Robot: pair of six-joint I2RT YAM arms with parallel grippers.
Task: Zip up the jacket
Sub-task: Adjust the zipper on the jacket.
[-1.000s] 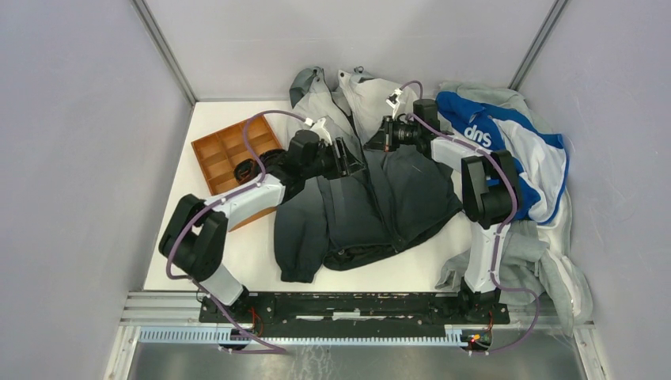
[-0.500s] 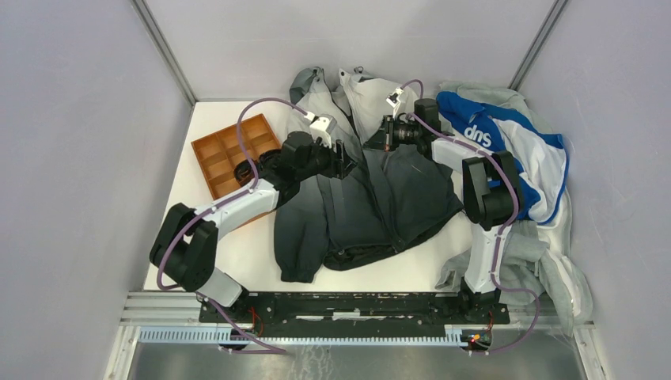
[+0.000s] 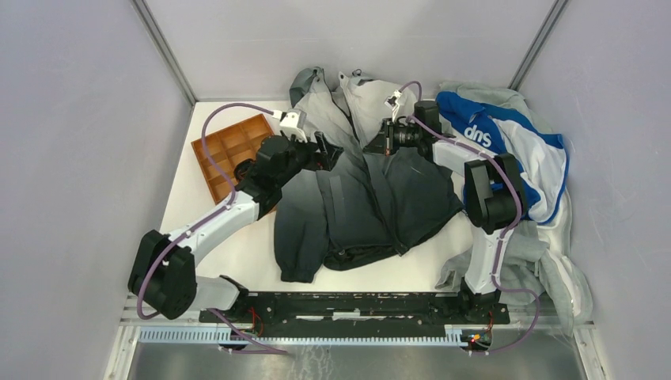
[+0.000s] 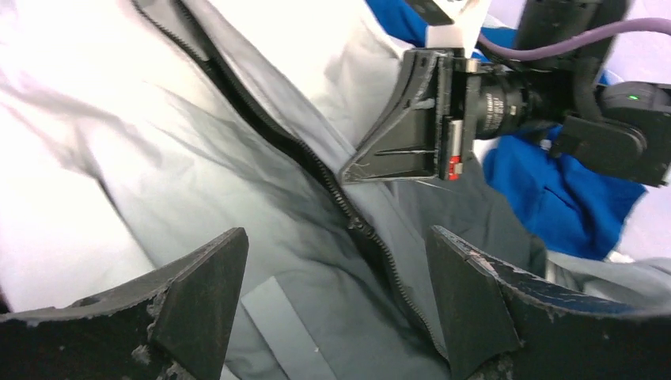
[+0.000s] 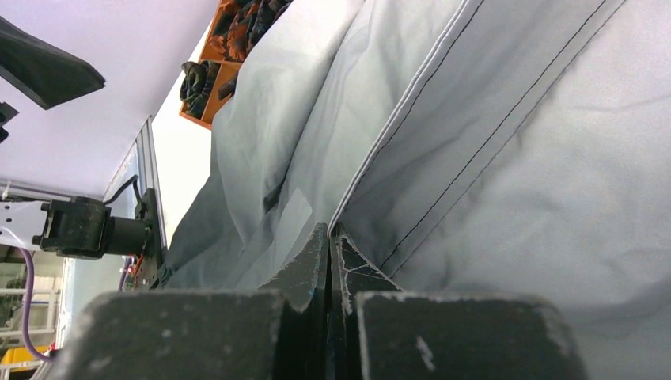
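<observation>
The jacket (image 3: 372, 198) lies spread on the table, pale grey at the collar and charcoal toward the hem. Its dark zipper (image 4: 316, 170) runs diagonally through the left wrist view, with the slider (image 4: 360, 226) partway up and the teeth parted above it. My left gripper (image 3: 328, 150) (image 4: 336, 237) hovers open to the left of the zipper, holding nothing. My right gripper (image 3: 373, 142) (image 5: 328, 229) is shut, pinching the jacket's front edge just right of the zipper; its black fingertips (image 4: 352, 170) rest on the fabric.
A wooden compartment tray (image 3: 229, 150) sits left of the jacket, by the left arm. A blue-and-white garment (image 3: 506, 142) and a plain grey sweatshirt (image 3: 546, 261) are heaped at the right. Enclosure walls close in on both sides and at the back.
My left gripper has opened wide and moved back and left toward the collar, the arm stretching out. The right arm and its pinch have not moved.
</observation>
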